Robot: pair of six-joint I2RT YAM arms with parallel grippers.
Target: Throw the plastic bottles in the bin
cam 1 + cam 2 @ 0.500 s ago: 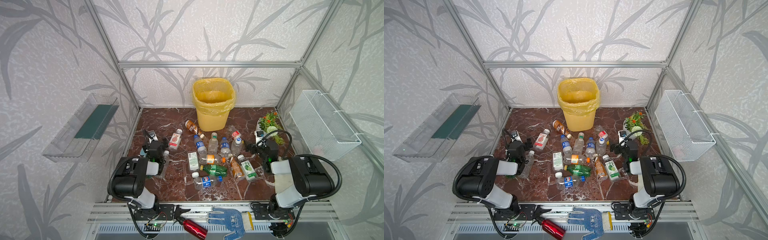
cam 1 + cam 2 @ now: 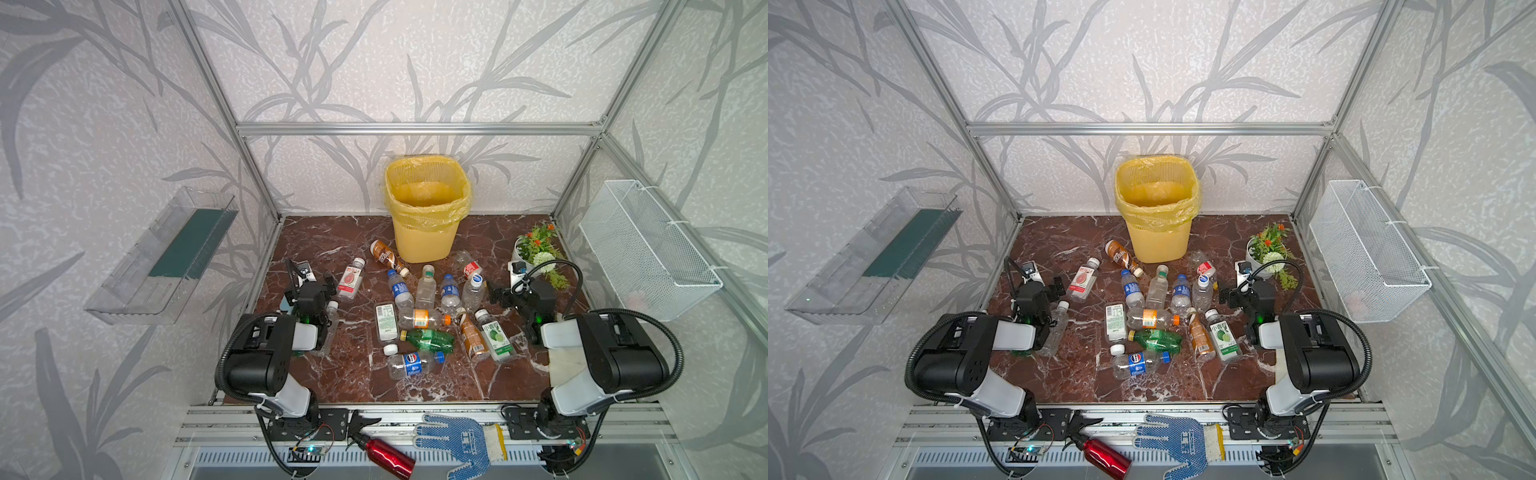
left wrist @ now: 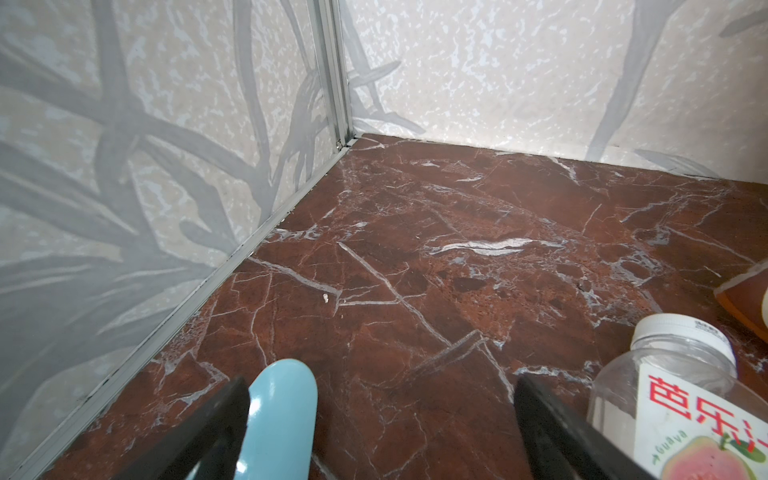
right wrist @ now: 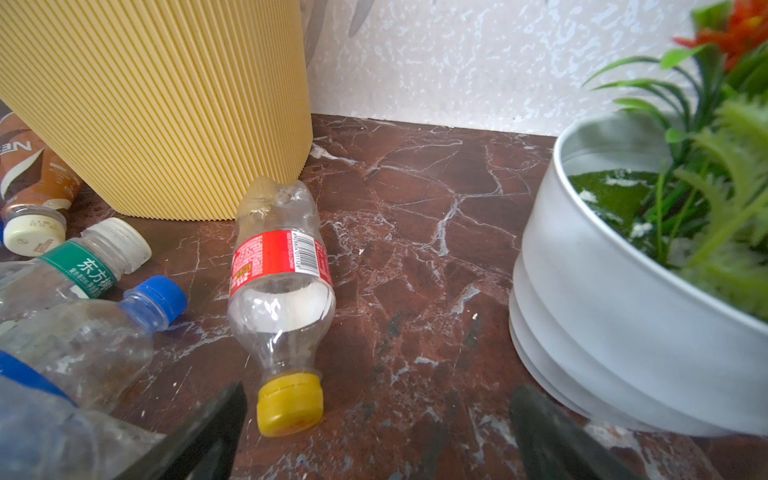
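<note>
Several plastic bottles (image 2: 422, 318) lie scattered across the middle of the brown marble floor in both top views. The yellow bin (image 2: 424, 239) stands behind them against the back wall, also in a top view (image 2: 1156, 243). My left gripper (image 2: 322, 284) (image 3: 380, 399) is open and low over the floor's left side, holding nothing. A guava-labelled bottle (image 3: 681, 399) lies just outside one finger. My right gripper (image 2: 496, 293) (image 4: 378, 399) is open and empty on the right. A red-labelled, yellow-capped bottle (image 4: 282, 282) lies just ahead of it, base towards the bin wall (image 4: 166, 104).
A white pot of artificial flowers (image 4: 623, 332) stands close beside the right gripper. A light-blue rounded object (image 3: 278, 415) lies by one left finger. A clear bottle (image 2: 330, 328) rests against the left arm. A red metal bottle (image 2: 388, 455) and a blue glove (image 2: 461, 442) lie on the front rail.
</note>
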